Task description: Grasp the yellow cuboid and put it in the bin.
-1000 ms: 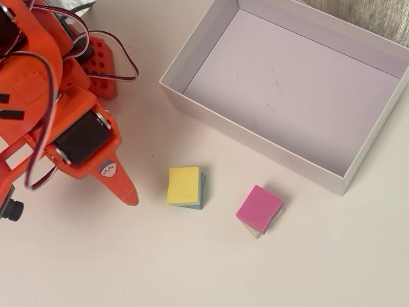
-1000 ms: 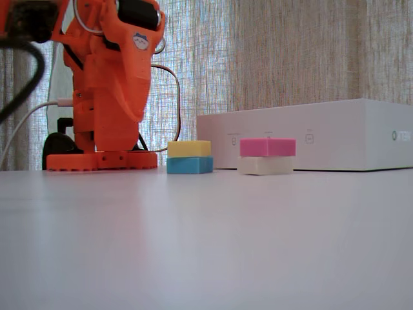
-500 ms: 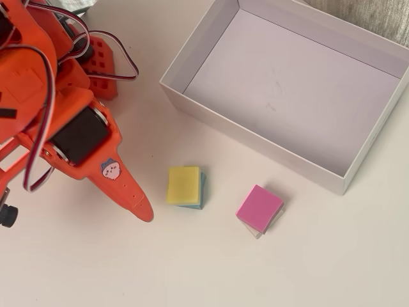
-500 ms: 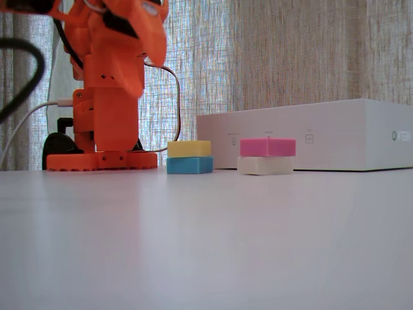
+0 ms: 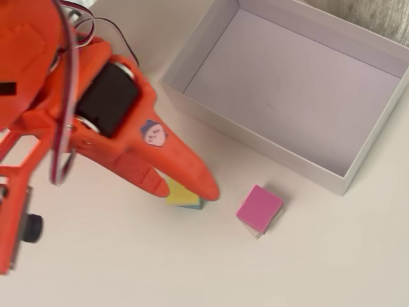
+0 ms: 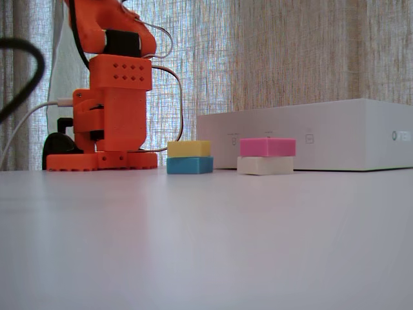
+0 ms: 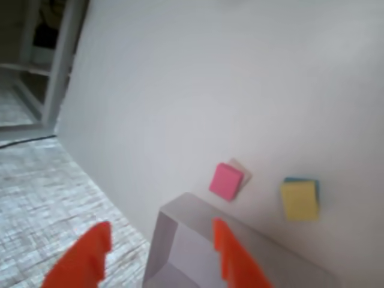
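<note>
The yellow cuboid (image 6: 189, 148) lies flat on top of a light-blue block (image 6: 189, 165), left of the bin (image 6: 310, 134) in the fixed view. From overhead, the yellow cuboid (image 5: 179, 192) is partly covered by my orange gripper (image 5: 203, 185), which hangs high above it. In the wrist view the gripper (image 7: 161, 224) is open with nothing between its fingers (image 7: 231, 255). There the yellow cuboid (image 7: 299, 200) sits well to the right, and a corner of the bin (image 7: 180, 240) lies between the fingers. The white bin (image 5: 211, 57) holds nothing.
A pink block (image 5: 259, 207) rests on a white block (image 6: 264, 165) just right of the yellow one, close to the bin's near wall. The arm's orange base (image 6: 103, 158) stands at the left with cables behind it. A curtain hangs at the back.
The arm has unfolded upward from its resting pose. The gripper rose out of the top of the fixed view. The blocks and bin have not moved.
</note>
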Motion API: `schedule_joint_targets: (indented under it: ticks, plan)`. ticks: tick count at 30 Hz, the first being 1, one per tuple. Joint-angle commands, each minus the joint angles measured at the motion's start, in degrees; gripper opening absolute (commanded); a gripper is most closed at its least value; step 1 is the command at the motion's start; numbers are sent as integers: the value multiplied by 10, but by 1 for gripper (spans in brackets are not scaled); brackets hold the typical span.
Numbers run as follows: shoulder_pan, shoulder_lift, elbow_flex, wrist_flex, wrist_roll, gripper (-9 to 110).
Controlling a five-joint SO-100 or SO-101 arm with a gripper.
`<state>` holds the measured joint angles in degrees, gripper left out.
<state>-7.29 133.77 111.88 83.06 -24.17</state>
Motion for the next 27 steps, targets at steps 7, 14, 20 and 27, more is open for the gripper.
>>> schedule_joint_targets:
  ticks: [7, 14, 20, 27]
  plan:
    - [-22, -127, -52, 98, -116, 20]
    - [-30, -121, 40, 81, -126, 18]
    - [-4, -129, 89, 40, -126, 19]
    - [11, -133, 141, 22, -127, 19]
